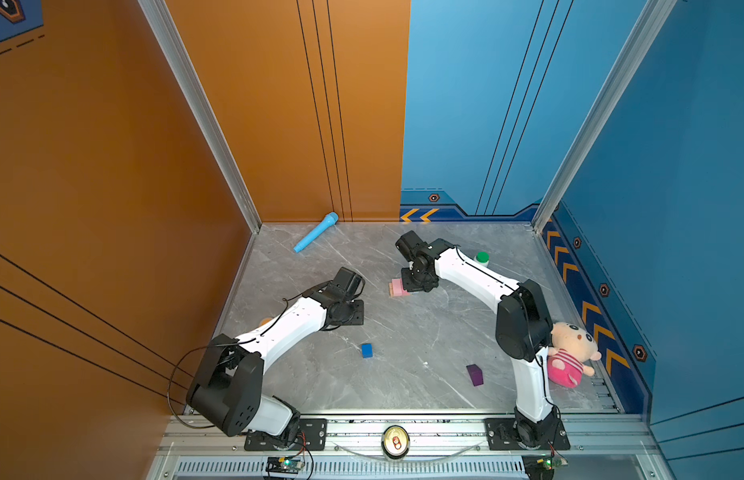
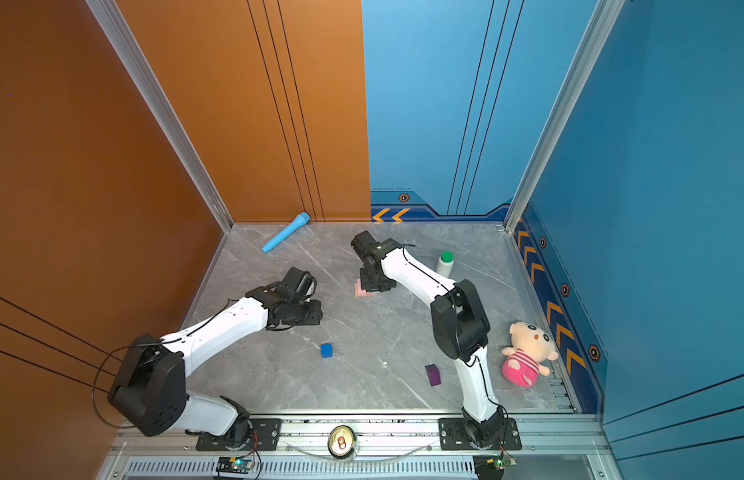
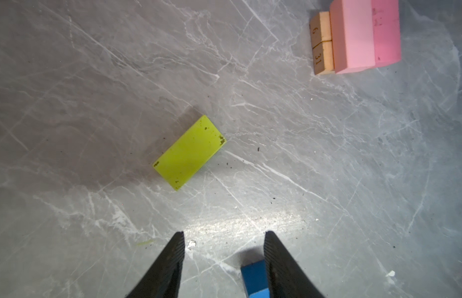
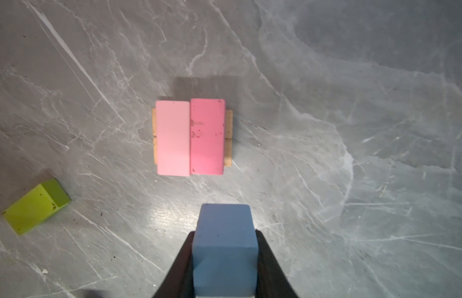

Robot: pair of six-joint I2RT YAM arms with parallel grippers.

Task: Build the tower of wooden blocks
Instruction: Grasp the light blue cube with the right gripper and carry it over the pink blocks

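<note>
R tool (image 4: 225, 233) pinching light-blue cube (image 4: 224, 254); pink bars (image 4: 189, 138) just ahead, long axis fwd; L tool (image 3: 224, 233) spread, well apart.

Tabletop was a grey marble-look slab (image 1: 403, 332), kinda scuffed with dark crumbs. Sitting right on it: a long light-blue plastic toy microphone (image 1: 315, 232) lying near the back-left corner, a white bottle with a green cap (image 1: 482, 259) standing back right, a small dark-blue wooden cube (image 1: 367, 350) front-middle, a dark-purple wooden block (image 1: 475, 375) well off to its right, a lime-green wooden bar (image 3: 189, 152) lying flat, two tan wooden bars (image 3: 321, 42) side by side apart from it, and a pink-and-cream plush doll (image 1: 571, 353) at the right edge.
</note>
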